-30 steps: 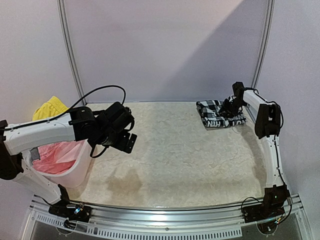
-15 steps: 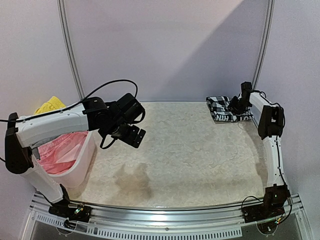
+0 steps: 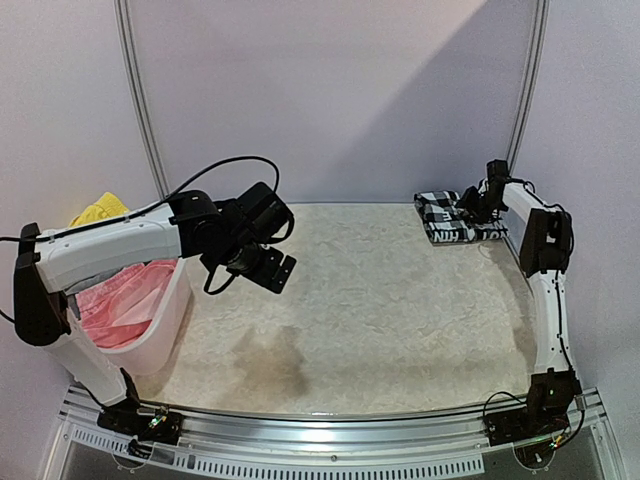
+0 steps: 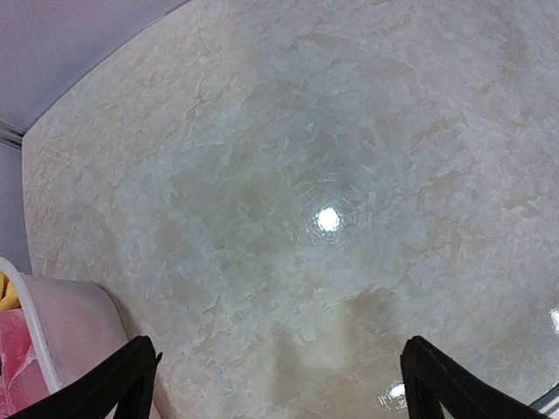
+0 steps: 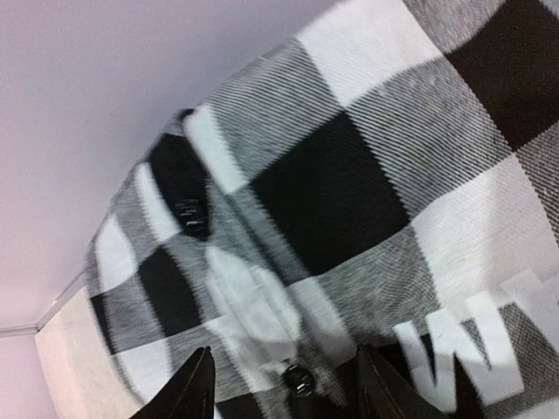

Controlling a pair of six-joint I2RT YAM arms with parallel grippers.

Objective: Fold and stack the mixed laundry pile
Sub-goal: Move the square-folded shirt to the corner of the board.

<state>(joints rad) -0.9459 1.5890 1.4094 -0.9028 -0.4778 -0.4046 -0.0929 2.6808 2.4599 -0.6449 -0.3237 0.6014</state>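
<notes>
Lying beneath right gripper [image 5: 284, 388]: checked shirt [image 5: 349, 192]

Under my black right fingers [image 5: 197, 384] the shirt [image 5: 349, 175] is checked in big black and white squares, with finely striped grey ones where the bands cross. It carries white block letters [image 5: 437, 349] and small dark buttons [image 5: 298, 378]. Below my black left fingers [image 4: 122, 384] the table [image 4: 332, 175] is pale beige, marbled with faint cream veins. Left of those jaws the basket [image 3: 165, 320] is white. The cloth [image 4: 13, 367] in it is pink, and the piece [image 3: 100, 210] beyond that is bright yellow.
</notes>
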